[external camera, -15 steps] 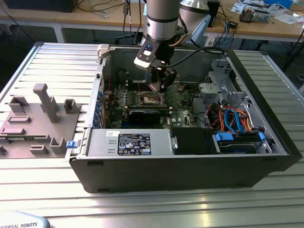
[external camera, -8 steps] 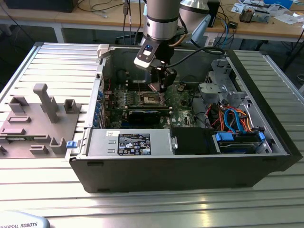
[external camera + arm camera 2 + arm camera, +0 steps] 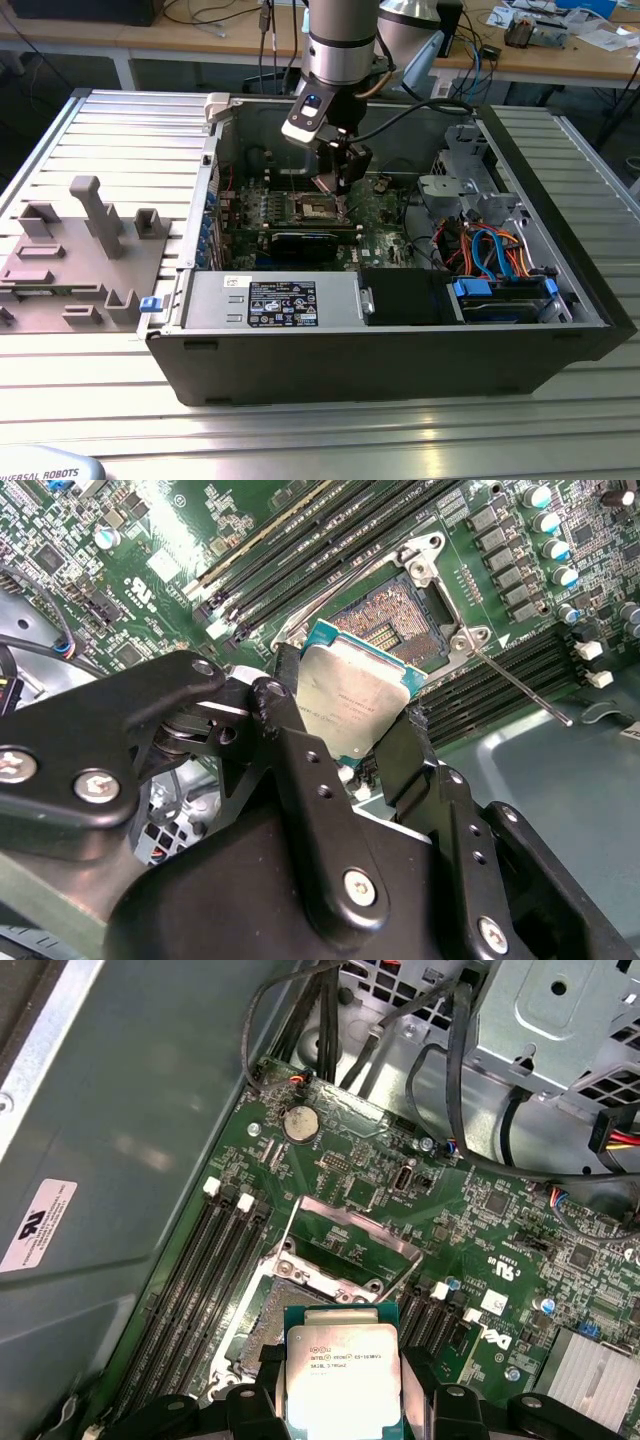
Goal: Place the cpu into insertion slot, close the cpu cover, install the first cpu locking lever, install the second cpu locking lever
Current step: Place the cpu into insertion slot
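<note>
Robot arm's tool (image 3: 342, 190) grips the cpu (image 3: 342, 1370), its two black fingers (image 3: 292, 742) clamped on opposite edges of the chip, whose silver top shows in both wrist views. The cpu hangs just above the insertion slot (image 3: 388, 615), not seated, and the slot's contact field lies bare. The cpu cover (image 3: 328, 1272) stands tilted up at the slot's edge, on the green motherboard (image 3: 480, 1220) inside the open computer case (image 3: 400, 350).

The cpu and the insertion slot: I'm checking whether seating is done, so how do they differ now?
The cpu has a lettered dull silver top; the insertion slot shows a field of contacts. The cpu is clamped in the gripper; the insertion slot lies empty and uncovered. Both are square.
</note>
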Controlling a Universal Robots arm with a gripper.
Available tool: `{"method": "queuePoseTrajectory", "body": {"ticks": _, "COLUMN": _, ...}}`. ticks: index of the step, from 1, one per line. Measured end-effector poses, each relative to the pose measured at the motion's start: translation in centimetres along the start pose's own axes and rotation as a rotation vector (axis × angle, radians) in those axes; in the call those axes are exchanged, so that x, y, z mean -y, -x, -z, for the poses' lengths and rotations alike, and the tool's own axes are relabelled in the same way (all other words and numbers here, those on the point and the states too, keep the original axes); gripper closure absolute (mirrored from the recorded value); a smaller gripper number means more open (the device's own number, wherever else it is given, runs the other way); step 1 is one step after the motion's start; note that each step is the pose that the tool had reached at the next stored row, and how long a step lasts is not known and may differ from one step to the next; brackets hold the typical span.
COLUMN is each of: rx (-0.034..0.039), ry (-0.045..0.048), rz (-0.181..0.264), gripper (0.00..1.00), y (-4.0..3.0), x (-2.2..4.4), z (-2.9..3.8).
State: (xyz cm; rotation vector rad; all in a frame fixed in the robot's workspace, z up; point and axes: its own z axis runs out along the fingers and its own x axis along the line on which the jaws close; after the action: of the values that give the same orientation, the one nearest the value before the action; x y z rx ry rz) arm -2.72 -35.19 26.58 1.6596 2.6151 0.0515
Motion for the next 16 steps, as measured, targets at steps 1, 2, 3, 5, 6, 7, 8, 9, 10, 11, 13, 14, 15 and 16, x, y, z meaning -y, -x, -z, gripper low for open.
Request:
{"method": "queuePoseTrajectory", "body": {"ticks": 1, "rx": 0.0001, "ry": 0.0, "rz": -0.001, "gripper": 0.45, "y": 0.0, "x": 0.0, "z": 0.0}}
{"method": "queuePoseTrajectory", "body": {"ticks": 2, "rx": 0.0001, "ry": 0.0, "rz": -0.003, "gripper": 0.45, "y": 0.0, "x": 0.0, "z": 0.0}}
{"method": "queuePoseTrajectory", "body": {"ticks": 3, "rx": 0.0002, "ry": -0.0001, "rz": -0.004, "gripper": 0.45, "y": 0.0, "x": 0.0, "z": 0.0}}
{"method": "queuePoseTrajectory", "body": {"ticks": 5, "rx": 0.0003, "ry": -0.0001, "rz": -0.006, "gripper": 0.45, "y": 0.0, "x": 0.0, "z": 0.0}}
{"method": "queuePoseTrajectory", "body": {"ticks": 6, "rx": 0.0004, "ry": -0.0001, "rz": -0.008, "gripper": 0.45, "y": 0.0, "x": 0.0, "z": 0.0}}
{"method": "queuePoseTrajectory", "body": {"ticks": 7, "rx": 0.0004, "ry": -0.0001, "rz": -0.009, "gripper": 0.45, "y": 0.0, "x": 0.0, "z": 0.0}}
{"method": "queuePoseTrajectory", "body": {"ticks": 8, "rx": 0.0005, "ry": -0.0002, "rz": -0.01, "gripper": 0.45, "y": 0.0, "x": 0.0, "z": 0.0}}
{"method": "queuePoseTrajectory", "body": {"ticks": 9, "rx": 0.0005, "ry": -0.0002, "rz": -0.011, "gripper": 0.45, "y": 0.0, "x": 0.0, "z": -0.01}}
{"method": "queuePoseTrajectory", "body": {"ticks": 10, "rx": 0.0006, "ry": -0.0002, "rz": -0.012, "gripper": 0.45, "y": 0.0, "x": 0.0, "z": -0.01}}
{"method": "queuePoseTrajectory", "body": {"ticks": 11, "rx": 0.0007, "ry": -0.0002, "rz": -0.013, "gripper": 0.45, "y": 0.0, "x": 0.0, "z": -0.01}}
{"method": "queuePoseTrajectory", "body": {"ticks": 13, "rx": 0.0008, "ry": -0.0003, "rz": -0.015, "gripper": 0.45, "y": 0.0, "x": 0.0, "z": -0.01}}
{"method": "queuePoseTrajectory", "body": {"ticks": 14, "rx": 0.0009, "ry": -0.0003, "rz": -0.017, "gripper": 0.45, "y": 0.0, "x": 0.0, "z": -0.01}}
{"method": "queuePoseTrajectory", "body": {"ticks": 15, "rx": 0.001, "ry": -0.0004, "rz": -0.019, "gripper": 0.45, "y": 0.0, "x": 0.0, "z": -0.01}}
{"method": "queuePoseTrajectory", "body": {"ticks": 16, "rx": 0.0011, "ry": -0.0004, "rz": -0.02, "gripper": 0.45, "y": 0.0, "x": 0.0, "z": -0.01}}
